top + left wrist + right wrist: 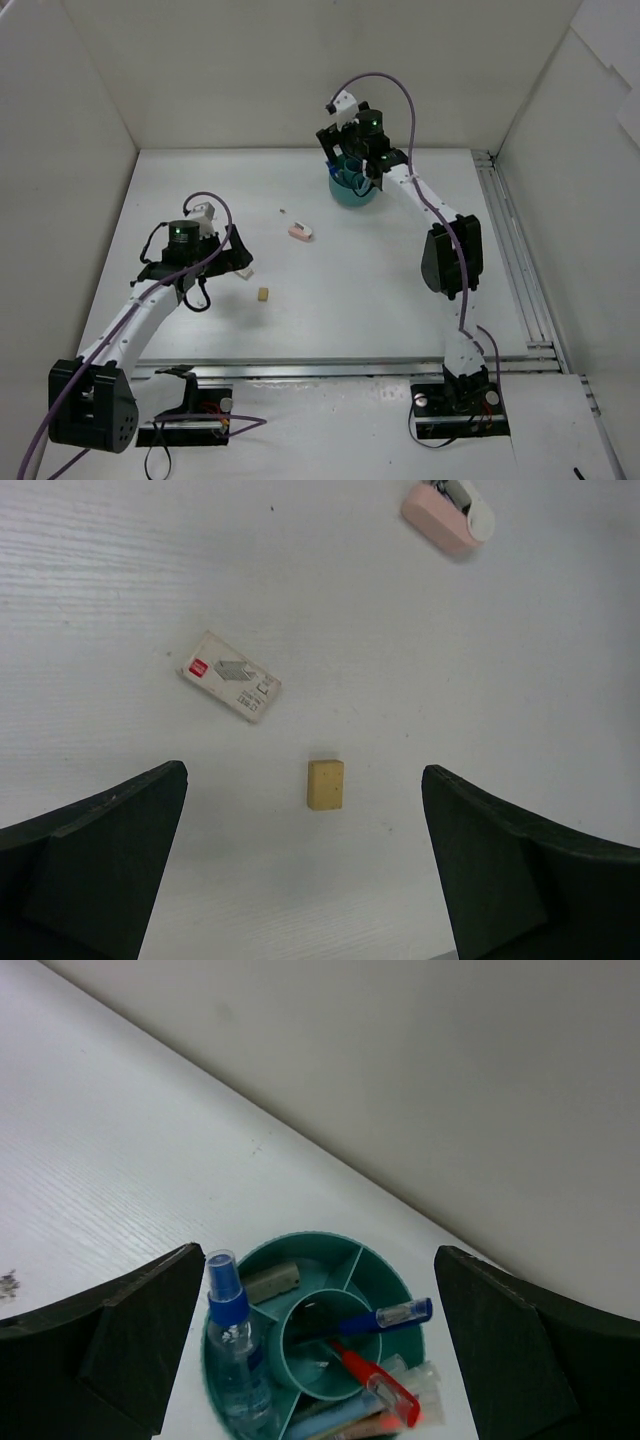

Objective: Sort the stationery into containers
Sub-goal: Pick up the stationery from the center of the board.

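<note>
1. Left wrist view shows the tan eraser [325, 784] on the worktop [520, 680], lying between the fingers of the left hand [303, 771]. That hand is spread wide and holds nothing.
2. The tan eraser looks like a light, stiff, slightly grippy block. A pinch across its two long flat sides should hold it, but something this small could skid or tip if one finger lands first.
3. One white labelled eraser [230, 676] lies flat just to its far left. It sits low, so it is probably best taken across its short width.
4. One pink-and-white piece [447, 515] lies farther off to the far right. Its rounded shape may be slippery.
5. That makes three loose pieces, one of each kind.
6. One teal cup [310, 1243] stands at the far side, right of centre. The right hand [318, 1251] hangs over it, wide open and empty.
7. Inside the teal cup are one blue-capped bottle [232, 1330], one blue pen [385, 1317], one red pen [375, 1380] and one grey piece [272, 1280]. More pens at the near edge are cut off, so I cannot count them.
</note>
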